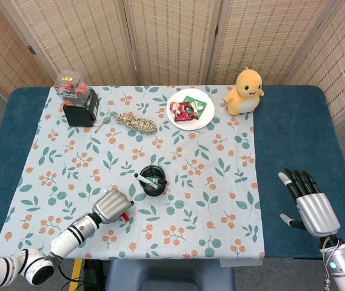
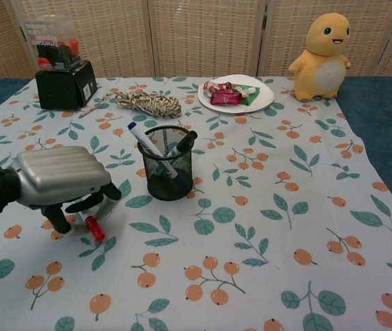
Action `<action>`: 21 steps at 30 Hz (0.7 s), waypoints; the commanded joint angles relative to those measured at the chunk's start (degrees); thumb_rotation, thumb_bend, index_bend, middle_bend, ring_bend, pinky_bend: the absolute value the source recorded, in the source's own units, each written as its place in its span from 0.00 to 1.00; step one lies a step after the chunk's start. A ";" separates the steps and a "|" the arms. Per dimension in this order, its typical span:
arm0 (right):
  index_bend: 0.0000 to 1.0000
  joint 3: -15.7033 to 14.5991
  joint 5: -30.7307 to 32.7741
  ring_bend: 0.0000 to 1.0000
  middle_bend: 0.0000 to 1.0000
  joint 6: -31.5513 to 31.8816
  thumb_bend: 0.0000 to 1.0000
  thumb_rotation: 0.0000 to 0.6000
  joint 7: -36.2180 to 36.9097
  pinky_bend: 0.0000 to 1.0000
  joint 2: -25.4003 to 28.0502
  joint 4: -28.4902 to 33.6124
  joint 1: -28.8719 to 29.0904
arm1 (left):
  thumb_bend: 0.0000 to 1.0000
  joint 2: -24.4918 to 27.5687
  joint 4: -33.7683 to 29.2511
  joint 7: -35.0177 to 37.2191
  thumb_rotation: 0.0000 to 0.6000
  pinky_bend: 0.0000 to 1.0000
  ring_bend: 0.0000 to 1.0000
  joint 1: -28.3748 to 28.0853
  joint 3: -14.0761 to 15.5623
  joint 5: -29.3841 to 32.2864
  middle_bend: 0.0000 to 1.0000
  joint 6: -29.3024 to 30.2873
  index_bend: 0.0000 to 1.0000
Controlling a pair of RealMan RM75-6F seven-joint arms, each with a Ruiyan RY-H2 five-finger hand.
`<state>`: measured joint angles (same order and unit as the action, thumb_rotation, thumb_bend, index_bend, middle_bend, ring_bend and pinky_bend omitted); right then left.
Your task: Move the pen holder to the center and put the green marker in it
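Left hand [image 2: 61, 183] curls over a red-capped marker [image 2: 92, 225] at the pen holder's [image 2: 167, 163] 8 o'clock; secure grasp cannot be confirmed. Verify marker colour before lifting.

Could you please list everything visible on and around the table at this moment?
Pen holder: one, black mesh, mid-cloth, holding two markers, one blue-capped.
Red-capped marker: one, under the left hand's fingers.
Rope: one coil, beige, far left-centre.
Plate: one, white, far centre, with red and green packets.
Plush toy: one, yellow, far right.
Black box: one, far left corner, clear container of red items on top.
Tablecloth: one, pale with orange-and-green print.
Screen: woven panels behind the table.
Left robot hand: silver, curled over the marker.
Right robot hand: silver and black, fingers spread, holding nothing.
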<state>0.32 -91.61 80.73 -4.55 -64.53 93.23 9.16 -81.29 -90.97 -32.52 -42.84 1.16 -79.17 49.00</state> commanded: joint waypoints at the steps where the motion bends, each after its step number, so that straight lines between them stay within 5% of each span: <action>1: 0.00 0.02 0.06 0.00 0.00 -0.04 0.15 1.00 0.03 0.00 -0.01 0.00 0.01 | 0.38 2.69 -3.37 -0.10 1.00 0.74 0.74 0.82 -0.59 0.23 0.83 2.22 0.71; 12: 0.00 0.32 0.79 0.00 0.00 -1.18 0.15 1.00 -0.21 0.00 -0.26 -0.09 0.54 | 0.39 16.01 -18.04 16.67 1.00 0.76 0.76 7.77 -4.99 0.27 0.84 14.80 0.71; 21: 0.00 0.76 1.85 0.00 0.00 -2.15 0.15 1.00 -0.20 0.00 -0.53 -0.35 1.03 | 0.39 17.75 -20.92 29.68 1.00 0.76 0.76 10.46 -10.21 3.50 0.84 19.92 0.69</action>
<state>1.07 -89.75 78.59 -4.74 -65.06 92.87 10.19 -63.93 -110.80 -6.30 -33.09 -6.96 -77.76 68.29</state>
